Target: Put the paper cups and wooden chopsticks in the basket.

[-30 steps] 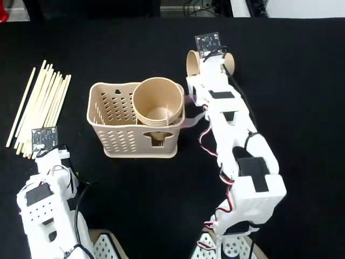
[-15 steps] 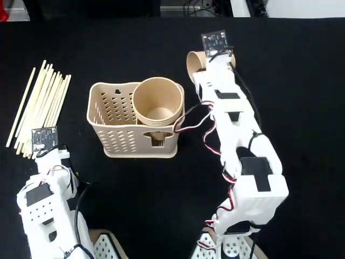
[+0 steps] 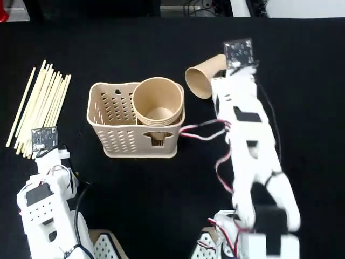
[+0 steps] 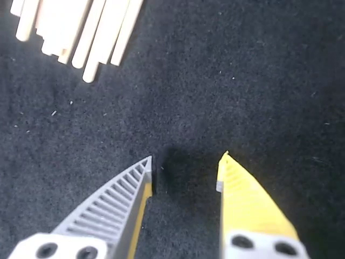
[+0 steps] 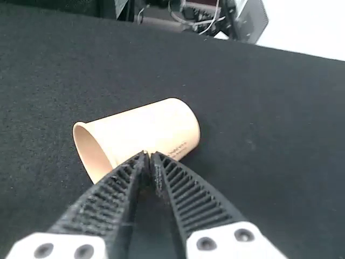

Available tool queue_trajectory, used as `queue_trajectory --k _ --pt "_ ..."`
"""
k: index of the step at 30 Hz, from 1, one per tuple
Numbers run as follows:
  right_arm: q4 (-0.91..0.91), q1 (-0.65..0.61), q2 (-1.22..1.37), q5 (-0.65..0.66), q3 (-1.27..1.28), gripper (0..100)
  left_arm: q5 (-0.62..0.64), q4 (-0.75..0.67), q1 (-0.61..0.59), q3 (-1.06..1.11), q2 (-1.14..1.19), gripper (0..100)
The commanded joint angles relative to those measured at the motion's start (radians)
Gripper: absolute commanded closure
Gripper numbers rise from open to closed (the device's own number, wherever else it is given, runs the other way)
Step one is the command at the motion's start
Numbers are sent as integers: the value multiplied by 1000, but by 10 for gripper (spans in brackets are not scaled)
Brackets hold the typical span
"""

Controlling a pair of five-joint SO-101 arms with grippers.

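While right claw (image 5: 148, 157) is closed, paper cup (image 5: 141, 128) lies sideways at tips.

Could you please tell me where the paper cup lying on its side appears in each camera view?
High view: the paper cup lies right of the basket, its mouth toward the basket, at the right arm's tip.
Right wrist view: the paper cup is mid-picture, just beyond the shut right end effector.
Left wrist view: wooden chopsticks ahead of the open left end effector.
Shared landmark: the black table.
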Motion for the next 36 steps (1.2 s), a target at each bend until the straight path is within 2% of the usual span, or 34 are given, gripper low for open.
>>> queue_trajectory --k 1,4,8,9,14,19,24,32,36 --pt "-9 9 -171 8 68 987 -5 -2 5 -4 -12 801" --pt "-5 -35 -217 14 108 959 -3 -2 4 -4 -12 802" --pt "-9 -97 -171 6 142 747 -3 -2 4 -4 -12 802" --pt "-9 -114 -145 8 140 730 -3 -2 4 -4 -12 802" --pt "-114 -118 53 14 70 741 -3 -2 4 -4 -12 802" --pt "-129 -112 291 52 -53 743 -3 -6 4 -4 -12 802" --pt "-190 -84 390 71 -113 745 -3 -20 4 -2 -12 802" --pt "-354 -55 403 77 -111 906 -3 -20 8 -2 -12 802" --pt "-358 -34 397 77 -110 984 -3 -20 8 -2 -12 802"
